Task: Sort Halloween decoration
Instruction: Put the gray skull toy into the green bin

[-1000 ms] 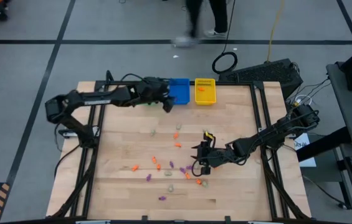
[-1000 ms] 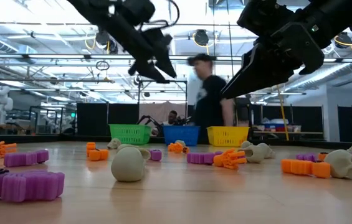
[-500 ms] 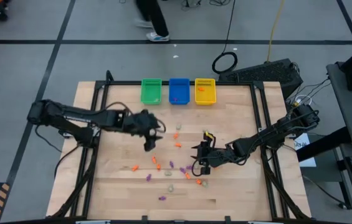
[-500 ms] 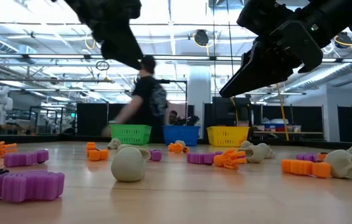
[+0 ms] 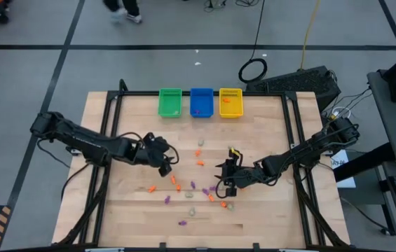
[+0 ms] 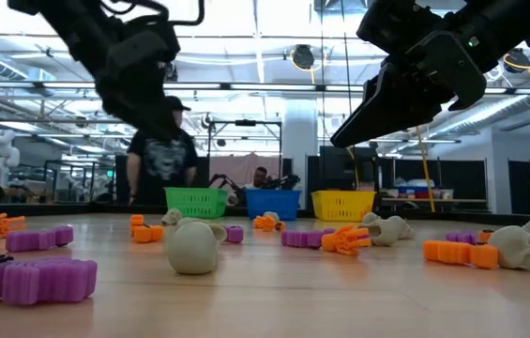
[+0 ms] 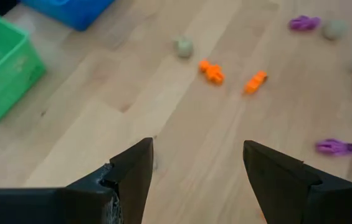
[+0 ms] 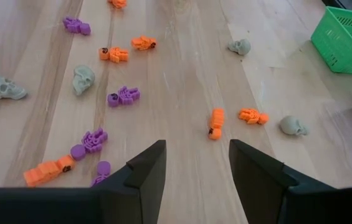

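Trinkets [image 5: 199, 183] lie scattered across the bench's [image 5: 268, 217] middle. Left gripper [image 5: 167, 164] hovers beside them, fingers wide and empty; right gripper [image 5: 223, 178] hangs over the scatter, fingers apart, holding nothing.

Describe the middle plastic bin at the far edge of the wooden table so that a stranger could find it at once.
Look at the far edge of the wooden table, where three small rectangular plastic bins stand in a row. The blue bin is the middle one, between the green bin and the yellow bin. Only it is blue.
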{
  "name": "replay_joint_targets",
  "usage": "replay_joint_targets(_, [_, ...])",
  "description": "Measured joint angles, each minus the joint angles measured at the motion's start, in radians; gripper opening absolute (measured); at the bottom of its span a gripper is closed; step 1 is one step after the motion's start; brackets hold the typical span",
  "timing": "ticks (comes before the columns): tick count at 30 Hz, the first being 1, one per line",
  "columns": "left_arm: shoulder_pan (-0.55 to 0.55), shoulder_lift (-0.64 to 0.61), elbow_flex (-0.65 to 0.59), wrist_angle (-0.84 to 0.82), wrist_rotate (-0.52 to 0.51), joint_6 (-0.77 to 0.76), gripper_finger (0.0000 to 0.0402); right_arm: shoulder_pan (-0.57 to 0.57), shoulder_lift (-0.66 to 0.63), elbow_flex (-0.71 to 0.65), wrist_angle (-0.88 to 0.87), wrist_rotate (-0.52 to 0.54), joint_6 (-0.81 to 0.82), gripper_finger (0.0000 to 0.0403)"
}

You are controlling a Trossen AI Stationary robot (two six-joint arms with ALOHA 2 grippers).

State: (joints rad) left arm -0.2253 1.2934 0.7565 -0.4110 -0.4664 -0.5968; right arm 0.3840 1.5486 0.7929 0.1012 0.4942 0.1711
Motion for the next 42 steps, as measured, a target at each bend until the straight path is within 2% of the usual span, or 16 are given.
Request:
replay_joint_targets(7, [-0.034, 0.0, -0.09, 0.018, -0.128, -0.107, 0.0248, 0.0, 0.0, 0.0, 0.0, 0.001, 0.0, 0.0164])
replay_joint_targets(14, [-0.039, 0.001, -0.219, 0.182, -0.243, -0.127, 0.0248, 0.0, 0.0, 0.0, 0.0, 0.002, 0.0, 0.0164])
replay_joint_targets(23, [-0.039, 0.047, -0.35, 0.461, -0.257, -0.102, 0.0248, 0.0, 0.0, 0.0, 0.0, 0.003, 0.0, 0.0164])
replay_joint_targets(37, [-0.039, 0.23, -0.357, 0.646, -0.269, 0.011, 0.0248, 0.0, 0.0, 0.0, 0.0, 0.003, 0.0, 0.0164])
replay_joint_targets(42, [-0.039, 0.3, -0.357, 0.702, -0.309, 0.027, 0.0248, 0.0, 0.0, 0.0, 0.0, 0.003, 0.0, 0.0164])
